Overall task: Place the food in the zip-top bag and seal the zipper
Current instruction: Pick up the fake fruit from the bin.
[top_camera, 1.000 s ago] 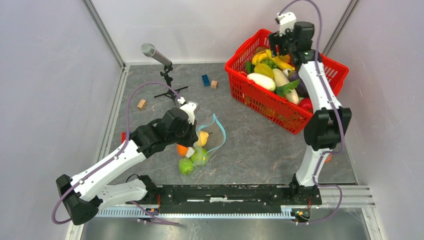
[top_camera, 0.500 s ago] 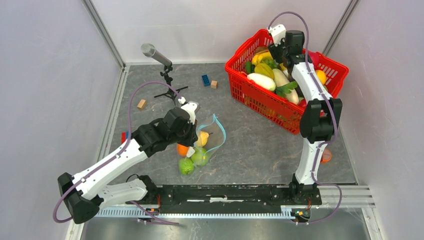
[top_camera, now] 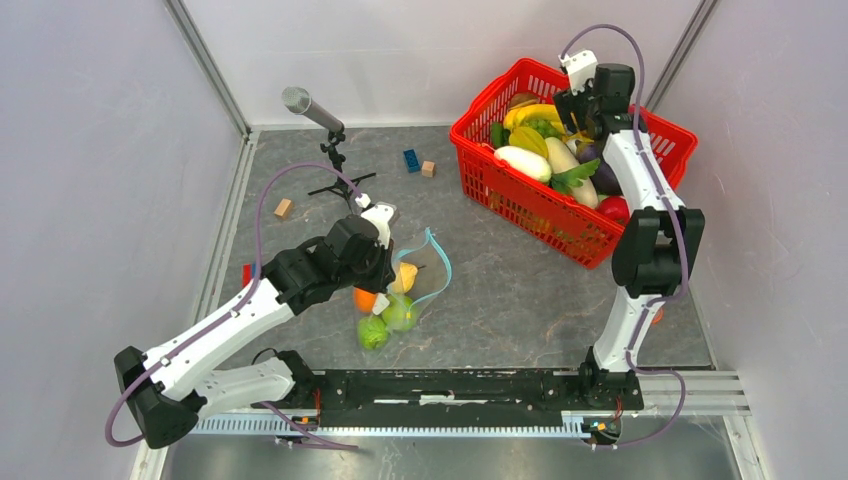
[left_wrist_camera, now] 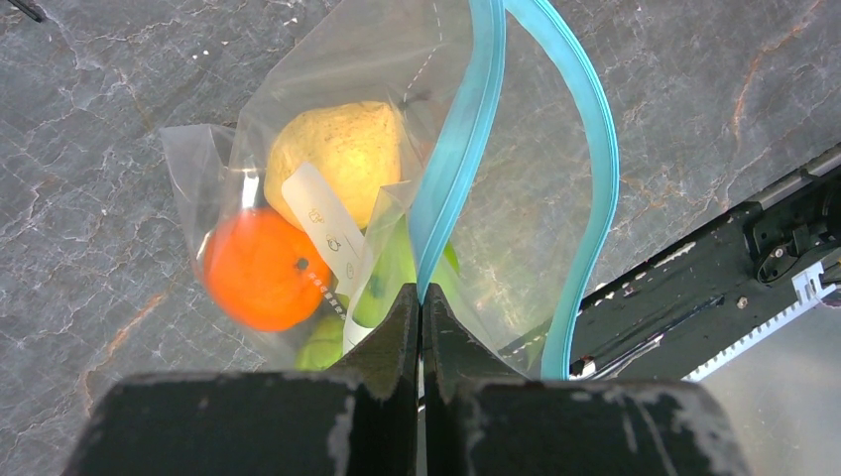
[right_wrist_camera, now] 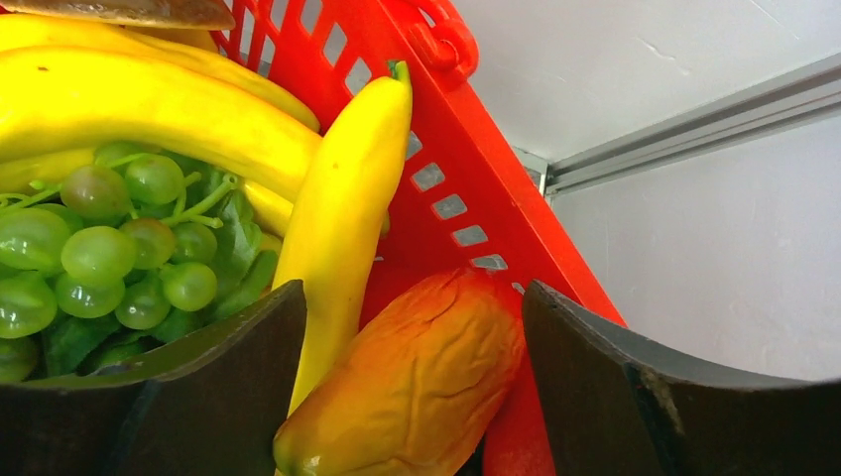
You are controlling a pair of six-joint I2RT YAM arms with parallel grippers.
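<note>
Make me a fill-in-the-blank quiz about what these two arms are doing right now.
The left fingers are shut on the ___ zipper of the zip-top bag.
Inside it lie a pear, green fruit and an ___.
The right fingers are open over a red ___ with grapes.
Missing: blue; orange; basket.

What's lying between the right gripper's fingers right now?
In the right wrist view, an orange-yellow toy food lies between the fingers of the open right gripper, beside a banana in the red basket. Contact is unclear.
</note>
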